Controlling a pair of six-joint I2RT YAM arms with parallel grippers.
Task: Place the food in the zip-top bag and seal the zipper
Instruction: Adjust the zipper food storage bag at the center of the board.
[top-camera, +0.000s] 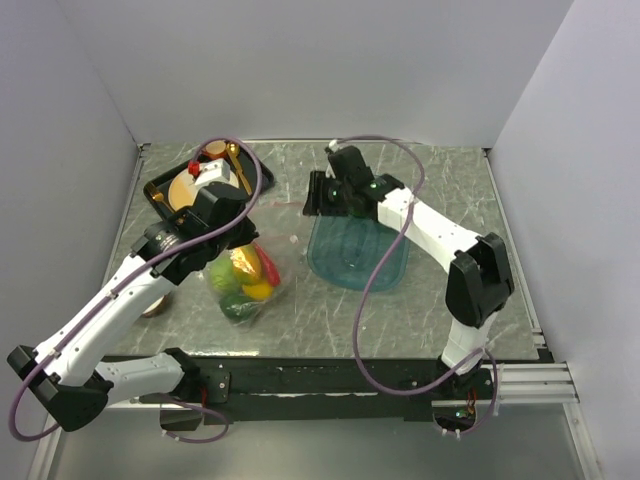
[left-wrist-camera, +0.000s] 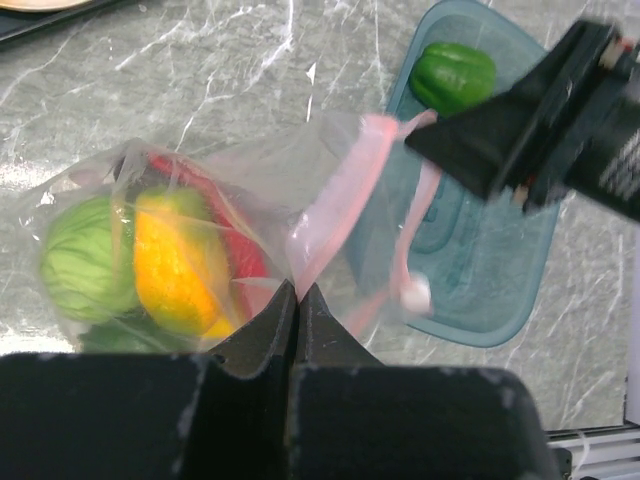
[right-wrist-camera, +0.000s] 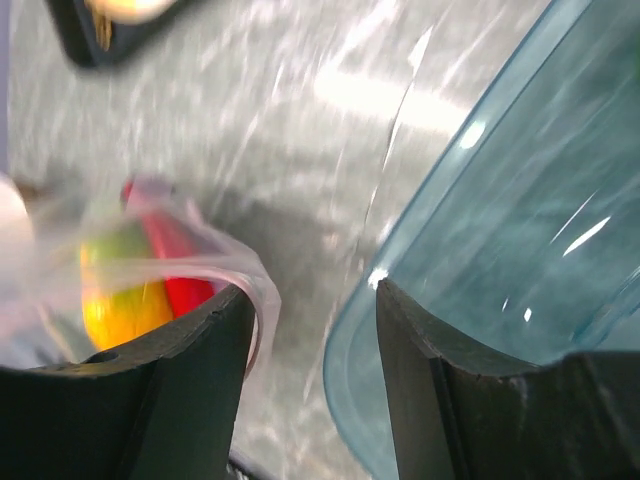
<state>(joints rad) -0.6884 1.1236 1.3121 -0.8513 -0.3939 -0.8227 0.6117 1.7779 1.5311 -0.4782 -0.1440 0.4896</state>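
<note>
The clear zip-top bag (top-camera: 244, 283) lies left of centre and holds a green round fruit (left-wrist-camera: 85, 258), an orange-yellow mango (left-wrist-camera: 175, 262) and a red chili (left-wrist-camera: 240, 255). Its pale pink zipper (left-wrist-camera: 342, 195) stands open and crumpled, with a white slider (left-wrist-camera: 415, 293) at its end. My left gripper (left-wrist-camera: 296, 288) is shut on the pink strip, above the bag in the top view (top-camera: 232, 240). A green pepper (left-wrist-camera: 453, 76) lies in the teal tub (left-wrist-camera: 470, 250). My right gripper (right-wrist-camera: 312, 290) is open and empty, over the tub's edge (top-camera: 318, 195), and hides the pepper from above.
A black tray (top-camera: 165, 180) with a round plate and gold utensils stands at the back left. The teal tub (top-camera: 357, 255) sits at mid-table, right of the bag. White walls close in the table on three sides.
</note>
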